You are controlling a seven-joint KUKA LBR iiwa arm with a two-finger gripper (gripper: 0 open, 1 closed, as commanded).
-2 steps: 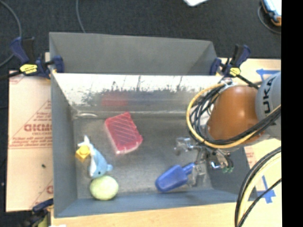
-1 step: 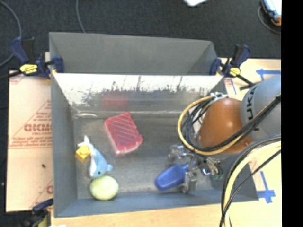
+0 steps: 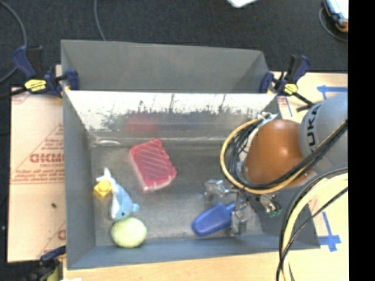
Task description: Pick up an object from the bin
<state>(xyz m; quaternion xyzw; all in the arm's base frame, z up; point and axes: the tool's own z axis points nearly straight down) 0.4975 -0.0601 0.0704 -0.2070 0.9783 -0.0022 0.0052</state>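
My gripper is low in the bin's front right corner, under the orange wrist cover. Its fingers stand apart, open, one toward the bin's middle and one toward the front wall. A dark blue rounded oblong thing lies on the bin floor, its right end against the front finger and its body sticking out to the left. I cannot tell whether that end sits between the fingers. A pink-red ribbed block lies left of the gripper, near the bin's middle.
At the front left lie a pale green ball, a light blue dolphin-shaped toy and a small yellow piece. The arm and its cables cover the bin's right side.
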